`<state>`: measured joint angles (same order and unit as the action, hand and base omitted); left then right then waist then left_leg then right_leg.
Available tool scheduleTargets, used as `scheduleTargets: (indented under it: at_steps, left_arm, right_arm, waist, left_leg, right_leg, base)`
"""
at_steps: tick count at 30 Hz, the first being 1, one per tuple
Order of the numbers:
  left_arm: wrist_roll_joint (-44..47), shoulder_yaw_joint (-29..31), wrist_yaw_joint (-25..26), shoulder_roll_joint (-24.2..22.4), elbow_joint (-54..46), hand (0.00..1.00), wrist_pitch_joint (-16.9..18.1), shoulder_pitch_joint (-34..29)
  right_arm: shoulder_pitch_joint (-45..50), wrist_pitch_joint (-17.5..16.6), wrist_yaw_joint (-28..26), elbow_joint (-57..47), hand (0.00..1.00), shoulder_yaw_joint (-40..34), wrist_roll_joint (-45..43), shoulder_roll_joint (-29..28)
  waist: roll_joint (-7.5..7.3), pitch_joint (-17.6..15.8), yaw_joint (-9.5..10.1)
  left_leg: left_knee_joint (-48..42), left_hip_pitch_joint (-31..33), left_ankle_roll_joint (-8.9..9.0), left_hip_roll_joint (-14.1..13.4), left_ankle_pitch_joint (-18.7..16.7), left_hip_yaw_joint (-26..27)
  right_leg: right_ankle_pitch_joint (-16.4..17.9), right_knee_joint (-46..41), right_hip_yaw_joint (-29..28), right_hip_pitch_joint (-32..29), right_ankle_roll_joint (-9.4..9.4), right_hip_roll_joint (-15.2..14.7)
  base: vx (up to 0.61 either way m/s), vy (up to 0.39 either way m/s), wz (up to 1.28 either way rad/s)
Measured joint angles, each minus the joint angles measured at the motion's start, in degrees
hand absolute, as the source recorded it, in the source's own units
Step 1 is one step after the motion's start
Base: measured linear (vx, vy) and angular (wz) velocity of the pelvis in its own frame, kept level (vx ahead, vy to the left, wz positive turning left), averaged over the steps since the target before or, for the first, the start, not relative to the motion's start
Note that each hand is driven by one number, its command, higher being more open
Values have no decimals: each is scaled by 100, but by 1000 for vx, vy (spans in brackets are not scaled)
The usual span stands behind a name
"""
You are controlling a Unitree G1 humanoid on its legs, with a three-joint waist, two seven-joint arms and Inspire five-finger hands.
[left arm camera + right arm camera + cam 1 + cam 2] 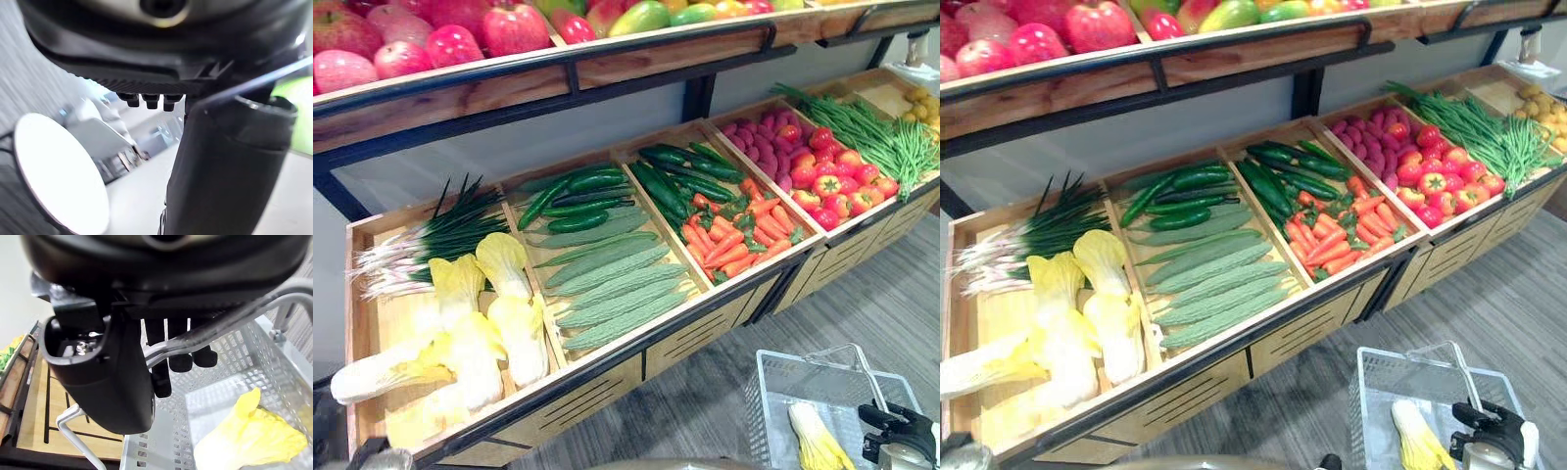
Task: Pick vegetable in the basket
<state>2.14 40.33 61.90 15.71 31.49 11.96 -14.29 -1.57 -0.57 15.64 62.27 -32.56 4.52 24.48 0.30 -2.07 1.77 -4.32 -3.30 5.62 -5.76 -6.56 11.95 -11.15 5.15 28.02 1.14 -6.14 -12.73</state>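
This is a greengrocer's shop or a supermarket's produce aisle: a long wooden display stand (pixel 592 392) is parted into bins of cabbages (pixel 460 343), cucumbers (pixel 578 203), carrots (pixel 734 240) and tomatoes (pixel 832 191), an upper shelf (pixel 460 98) carries fruit (pixel 455 44), and a plastic shopping basket (pixel 771 392) hangs in front of it.

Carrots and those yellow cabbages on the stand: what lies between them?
Pale green bumpy gourds lie in the compartment between the carrots and cabbages, plain in the left eye view.

Cabbage (pixel 818 441) lies in basket (pixel 762 390) before stand (pixel 570 406).
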Motion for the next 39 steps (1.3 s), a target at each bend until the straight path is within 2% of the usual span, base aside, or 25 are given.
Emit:
scheduleTargets:
  at_steps: [4, 8, 10, 14, 16, 19, 21, 22, 23, 26, 28, 31, 34, 39]
  left_arm:
    - [294, 525, 423, -41, 760, 100, -97, -42]
    - [696, 1269, 519, -20, 1477, 100, -150, -11]
    - [974, 1560, 487, -17, 1909, 100, -302, -13]
    - [1179, 1577, 46, -34, 2623, 100, -513, -4]
    - [1327, 1503, -364, -95, 2978, 100, -529, 5]
    - [1315, 1119, -1229, -439, 3252, 100, -530, -9]
    - [1281, 552, -1934, -724, 3328, 100, -605, -6]
    - [1277, 403, -2084, -786, 3329, 100, -626, 4]
    - [1193, 91, -2541, -927, 3330, 100, -675, 19]
    - [1041, -412, -3304, -999, 3341, 100, -725, 56]
    - [835, -1025, -4009, -1002, 3334, 100, -713, 65]
    - [721, -1639, -4682, -1002, 3305, 100, -770, 114]
    - [516, -2174, -5178, -1006, 3282, 100, -750, 128]
    - [426, -2672, -5302, -997, 3272, 100, -752, 134]
  right_arm:
    - [-6, -103, -4, 0, 0, 4, 16, -14]
    - [-36, -227, -5, 112, 0, 3, 49, 55]
    - [-109, -237, -7, 295, 0, 3, 49, 140]
    - [-171, -242, -29, 516, 0, 3, 214, 263]
    - [-171, -242, -32, 576, 0, 2, 228, 287]
    - [-171, -242, -36, 689, 0, -5, 228, 340]
    - [-172, -254, -42, 695, 0, -6, 286, 358]
    - [-175, -266, -42, 695, 0, -7, 321, 366]
    - [-194, -294, -42, 695, 0, -7, 351, 383]
    - [-208, -329, -42, 695, 0, -6, 444, 387]
    - [-219, -333, -43, 679, 0, -6, 448, 379]
    - [-214, -333, -41, 658, 0, -7, 455, 239]
    - [-215, -336, -41, 655, 0, -5, 521, 87]
    - [-211, -351, -41, 477, 0, -1, 573, -14]
  waist:
    - [-120, 117, -9]
    - [-144, 185, -71]
    - [-144, 186, -118]
    - [-88, 191, -228]
    - [-81, 186, -281]
    - [-74, 179, -336]
    - [-45, 149, -359]
    - [-27, 126, -360]
    - [25, 67, -365]
    - [143, -5, -373]
    - [280, -88, -372]
    - [352, -135, -382]
    - [337, -185, -379]
    - [339, -285, -377]
  left_leg:
    - [-3, -13, 1, -7, -1, 17]
    - [2, -62, 15, -22, -10, 104]
    - [-1, -74, 37, -37, -27, 155]
    - [-11, -82, 99, -92, -66, 185]
    - [-11, -82, 104, -104, -67, 217]
    - [-17, -88, 101, -112, -67, 267]
    - [-7, -109, 100, -111, -72, 315]
    - [1, -132, 99, -110, -72, 330]
    - [17, -176, 100, -107, -79, 361]
    - [17, -198, 102, -115, -96, 425]
    - [24, -247, 105, -121, -102, 471]
    - [33, -269, 112, -142, -109, 485]
    - [36, -332, 132, -168, -126, 487]
    - [47, -378, 153, -197, -164, 524]
  right_leg:
    - [5, 3, -11, 8, -7, 3]
    - [6, 4, -84, 7, -8, 14]
    - [5, 5, -145, -8, -9, 28]
    - [6, 5, -179, -18, -9, 59]
    - [6, 5, -207, -38, -8, 75]
    - [5, 5, -257, -59, -9, 78]
    - [7, 5, -308, -86, -8, 81]
    - [7, 5, -324, -82, -8, 82]
    - [9, 5, -359, -68, -10, 84]
    - [10, 5, -427, -91, -9, 96]
    - [13, 4, -469, -85, -12, 108]
    - [30, 3, -486, -82, -13, 134]
    - [53, 3, -484, -28, -10, 160]
    - [86, 6, -509, -3, -15, 193]
  base:
    - [-5, -4, -1]
    - [-21, -17, -11]
    - [-29, -21, -13]
    - [-15, -32, -5]
    - [-4, -21, -8]
    - [2, -16, -8]
    - [6, -9, -11]
    - [6, -7, -13]
    - [3, -7, -11]
    - [8, -11, -13]
    - [19, -13, -11]
    - [12, -11, -4]
    - [0, 0, 0]
    - [-4, -12, -2]
